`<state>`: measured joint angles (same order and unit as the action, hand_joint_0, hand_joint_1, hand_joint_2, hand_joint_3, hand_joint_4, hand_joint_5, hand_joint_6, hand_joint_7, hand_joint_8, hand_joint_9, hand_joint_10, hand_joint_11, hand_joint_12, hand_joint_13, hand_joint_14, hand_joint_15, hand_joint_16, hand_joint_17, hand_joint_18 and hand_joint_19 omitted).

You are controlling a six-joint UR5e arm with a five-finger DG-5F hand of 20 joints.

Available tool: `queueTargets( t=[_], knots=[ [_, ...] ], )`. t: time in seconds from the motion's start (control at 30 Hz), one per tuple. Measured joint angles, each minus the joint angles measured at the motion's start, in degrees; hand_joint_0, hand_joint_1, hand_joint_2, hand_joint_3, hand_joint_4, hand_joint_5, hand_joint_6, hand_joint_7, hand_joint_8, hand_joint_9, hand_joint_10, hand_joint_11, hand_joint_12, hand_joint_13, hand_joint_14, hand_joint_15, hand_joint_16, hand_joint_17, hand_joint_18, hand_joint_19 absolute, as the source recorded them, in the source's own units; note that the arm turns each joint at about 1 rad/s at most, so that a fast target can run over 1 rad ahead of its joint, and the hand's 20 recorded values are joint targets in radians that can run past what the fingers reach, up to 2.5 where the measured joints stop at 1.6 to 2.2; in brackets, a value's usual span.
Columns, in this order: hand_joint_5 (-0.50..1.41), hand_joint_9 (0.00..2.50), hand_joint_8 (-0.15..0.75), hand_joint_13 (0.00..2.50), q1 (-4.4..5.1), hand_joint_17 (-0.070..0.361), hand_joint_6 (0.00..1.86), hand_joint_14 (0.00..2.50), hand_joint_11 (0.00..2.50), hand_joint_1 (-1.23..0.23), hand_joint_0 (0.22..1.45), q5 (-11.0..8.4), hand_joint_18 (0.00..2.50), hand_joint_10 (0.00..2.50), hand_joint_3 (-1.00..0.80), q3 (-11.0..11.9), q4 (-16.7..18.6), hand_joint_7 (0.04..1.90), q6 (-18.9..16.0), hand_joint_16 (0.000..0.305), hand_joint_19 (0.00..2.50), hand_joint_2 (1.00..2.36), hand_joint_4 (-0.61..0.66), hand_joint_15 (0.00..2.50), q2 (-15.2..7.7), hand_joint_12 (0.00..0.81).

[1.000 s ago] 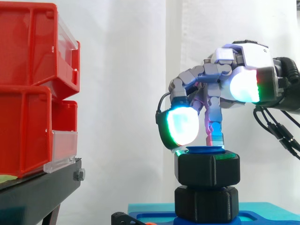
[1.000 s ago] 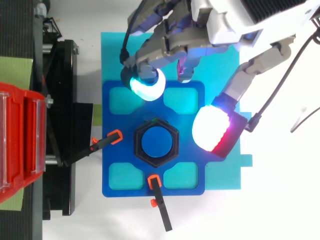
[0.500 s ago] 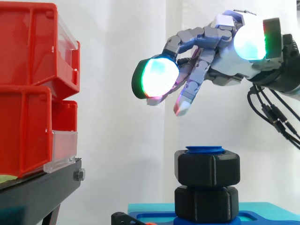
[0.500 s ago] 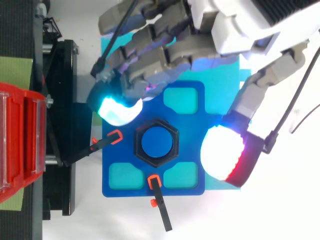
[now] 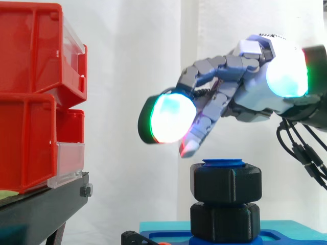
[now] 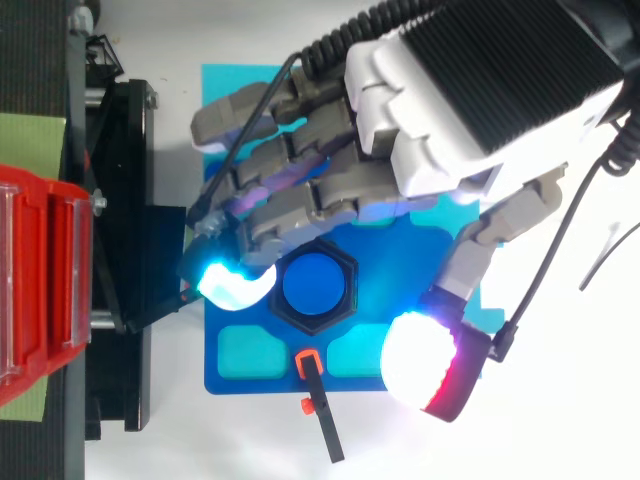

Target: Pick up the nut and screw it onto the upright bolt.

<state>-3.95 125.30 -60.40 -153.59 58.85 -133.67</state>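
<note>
**Side view.** The grey, many-fingered robot hand [image 5: 253, 97] hangs released, its fingers loosely extended and grasping nothing. Its glowing fingertips [image 5: 166, 118] are above the black hexagonal plastic nut [image 5: 226, 185], to the view's left and clear of it. The nut sits on the upright blue bolt [image 5: 224, 163], whose axis is vertical, so we judge that any grasp must come down from above.

**Top view.** Here we see the hand [image 6: 470, 90] straddling the nut [image 6: 338, 312]. The fingers lie on 1 side, the thumb pad [image 6: 425, 360] on the other, and the bolt top [image 6: 312, 284] is bare between them. The height gap is not legible here.
</note>
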Motion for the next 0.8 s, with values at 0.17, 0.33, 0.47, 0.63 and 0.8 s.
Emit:
queueTargets(
  t=[0.17, 0.33, 0.47, 0.63, 0.8],
  knots=[
    [-0.10, 0.95, 0.322, 0.58, 0.22, 0.147, 0.50, 0.00, 0.00, -0.42, 0.48, -0.48, 0.23, 0.00, -0.50, -0.7, -0.2, 0.63, 0.6, 0.065, 0.00, 1.00, 0.29, 0.00, 0.0, 0.398],
    [-0.10, 0.94, 0.321, 0.58, 0.23, 0.147, 0.50, 0.00, 0.00, -0.42, 0.48, -0.57, 0.24, 0.00, -0.50, -0.7, 0.0, 0.63, 0.8, 0.065, 0.00, 1.00, 0.29, 0.00, -0.3, 0.399],
    [-0.10, 0.94, 0.321, 0.59, 0.10, 0.146, 0.50, 0.00, 0.00, -0.43, 0.48, -0.47, 0.24, 0.00, -0.50, -0.7, 0.5, 0.64, 0.8, 0.065, 0.00, 1.00, 0.29, 0.00, -1.0, 0.400],
    [-0.10, 0.93, 0.323, 0.59, 0.02, 0.145, 0.50, 0.00, 0.00, -0.43, 0.48, -0.28, 0.25, 0.00, -0.50, -0.5, 2.0, 0.64, 0.3, 0.065, 0.00, 1.00, 0.29, 0.00, -1.6, 0.401],
    [-0.10, 0.94, 0.325, 0.59, 0.07, 0.145, 0.50, 0.00, 0.00, -0.43, 0.48, -0.31, 0.25, 0.00, -0.50, -0.5, 2.7, 0.65, 0.3, 0.064, 0.00, 1.00, 0.29, 0.00, -1.7, 0.401]
  ],
)
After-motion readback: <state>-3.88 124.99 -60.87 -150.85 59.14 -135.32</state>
